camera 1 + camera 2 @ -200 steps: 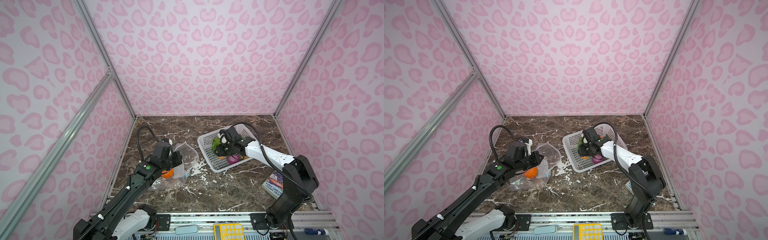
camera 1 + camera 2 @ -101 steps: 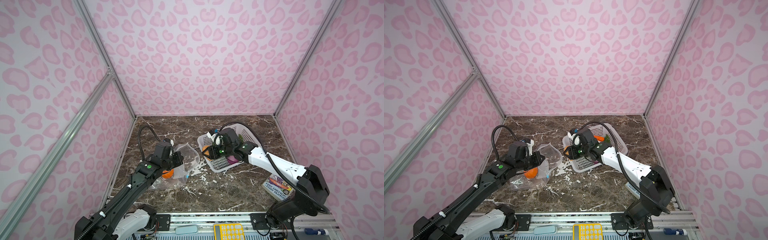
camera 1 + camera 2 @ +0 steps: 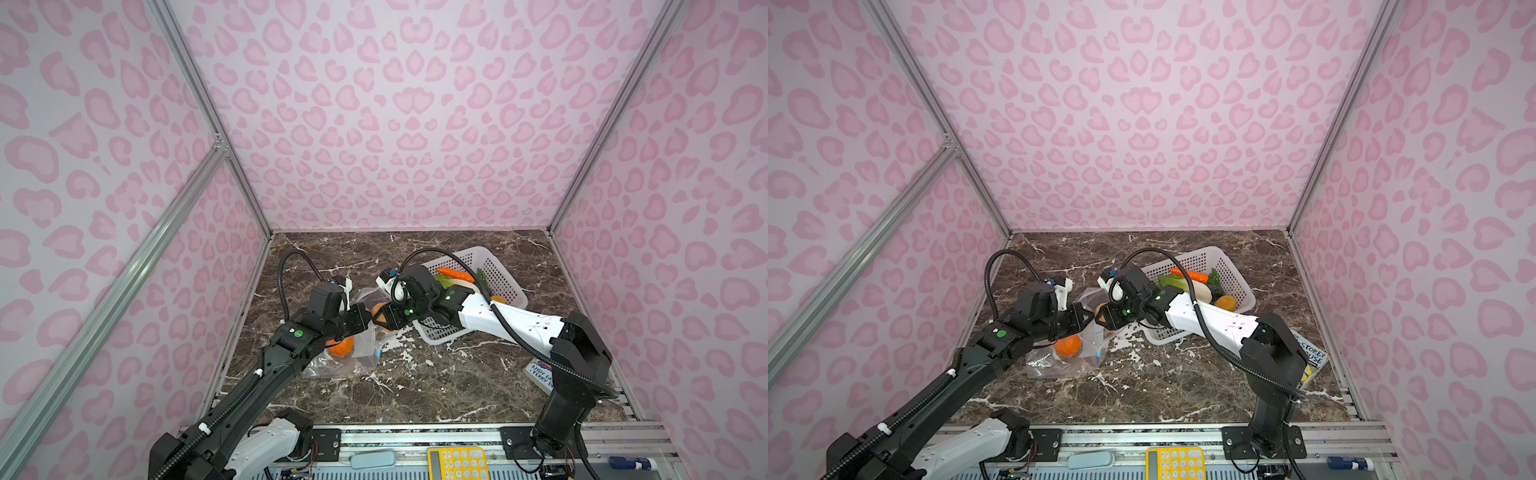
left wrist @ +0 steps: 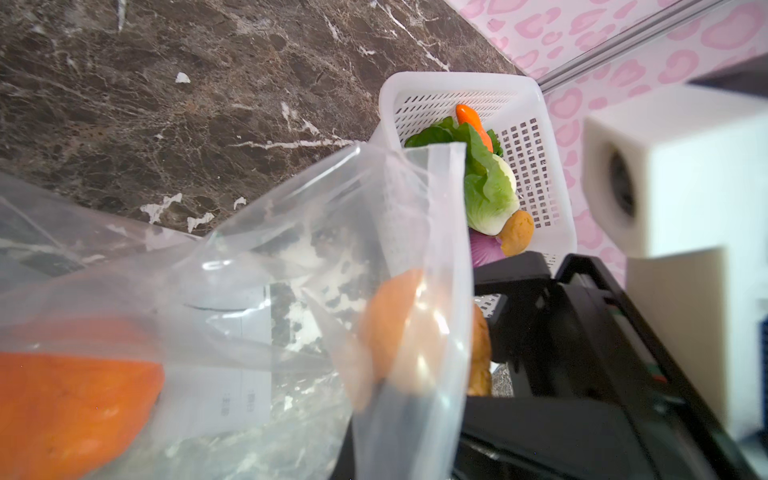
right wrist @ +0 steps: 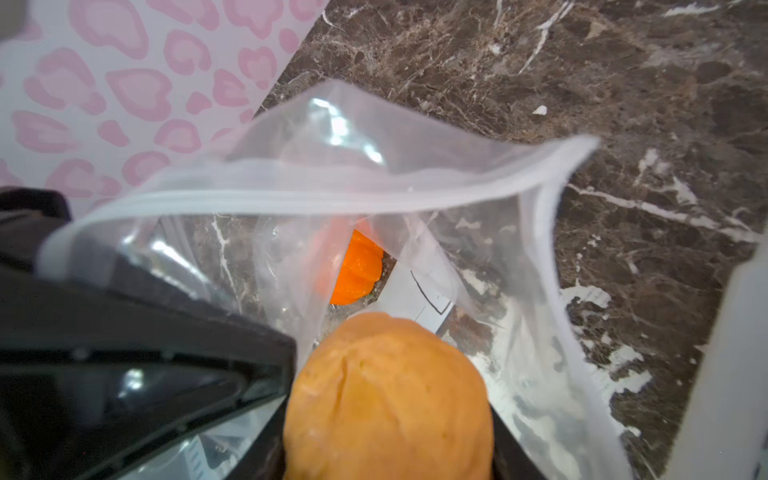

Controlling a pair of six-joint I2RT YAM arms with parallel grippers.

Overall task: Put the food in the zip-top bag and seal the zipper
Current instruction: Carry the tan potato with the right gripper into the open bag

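Both top views: mounted high, well back from the basket (image 3: 500,278) (image 3: 1229,270), facing steeply down past it to the back wall (image 3: 395,124); they share the whole table (image 3: 436,390). Left wrist view: very near the bag (image 4: 291,257), facing toward the basket (image 4: 457,81). Right wrist view: equally near, facing away from the basket into the bag (image 5: 374,178). Both share bag and potato (image 4: 478,353) (image 5: 386,395).
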